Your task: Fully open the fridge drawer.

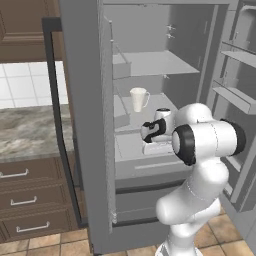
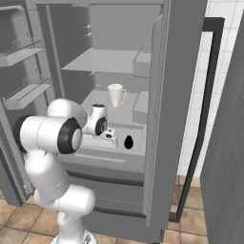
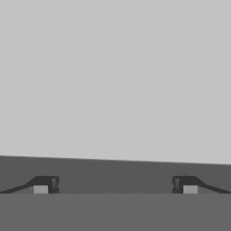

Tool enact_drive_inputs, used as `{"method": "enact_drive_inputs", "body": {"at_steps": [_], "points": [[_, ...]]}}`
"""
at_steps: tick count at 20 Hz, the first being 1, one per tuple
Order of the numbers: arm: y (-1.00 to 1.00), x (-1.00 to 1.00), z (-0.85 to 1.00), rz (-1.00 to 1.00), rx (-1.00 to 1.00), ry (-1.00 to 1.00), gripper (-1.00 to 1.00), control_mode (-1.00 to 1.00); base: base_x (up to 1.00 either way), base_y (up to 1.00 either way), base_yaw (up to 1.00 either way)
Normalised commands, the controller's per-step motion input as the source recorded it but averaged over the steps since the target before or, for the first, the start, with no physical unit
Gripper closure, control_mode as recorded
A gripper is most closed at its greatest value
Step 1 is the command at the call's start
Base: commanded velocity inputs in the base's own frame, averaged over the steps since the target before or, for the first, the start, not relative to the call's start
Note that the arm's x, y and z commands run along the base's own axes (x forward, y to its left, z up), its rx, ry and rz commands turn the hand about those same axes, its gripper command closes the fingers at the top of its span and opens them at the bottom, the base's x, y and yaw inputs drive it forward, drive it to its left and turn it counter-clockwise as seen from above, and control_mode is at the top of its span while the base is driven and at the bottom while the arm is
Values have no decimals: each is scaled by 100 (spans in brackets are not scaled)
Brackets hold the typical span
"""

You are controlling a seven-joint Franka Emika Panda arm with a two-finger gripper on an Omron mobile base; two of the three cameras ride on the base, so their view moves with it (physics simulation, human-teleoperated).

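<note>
The fridge drawer (image 1: 131, 169) (image 2: 119, 163) is a shallow light-grey box below the lowest shelf, standing part way out of the fridge. A pale handle strip (image 1: 155, 164) (image 2: 97, 158) runs along its front. My gripper (image 1: 157, 149) (image 2: 103, 142) points down into the drawer just behind the front edge. In the hand view the gripper (image 3: 115, 185) is open, its two fingertips (image 3: 45, 185) far apart with nothing between them, close to a plain light-grey surface (image 3: 113, 76).
A white mug (image 1: 138, 99) (image 2: 115, 95) stands on the shelf above the drawer. A dark oval thing (image 2: 128, 142) lies in the drawer's right part. Both fridge doors (image 1: 87, 125) (image 2: 176, 109) stand open at the sides. The darker freezer panel (image 1: 145, 202) is below; wooden cabinet drawers (image 1: 25, 200) stand left.
</note>
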Motion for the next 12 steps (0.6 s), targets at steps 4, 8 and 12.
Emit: {"method": "enact_drive_inputs", "body": {"at_steps": [4,8,12], "points": [[-36,-100,-55,0,0,0,-100,-100,0,0,0],[-47,-100,-57,0,0,0,-100,-100,0,0,0],[-51,-100,-59,0,0,0,-100,-100,0,0,0]]}}
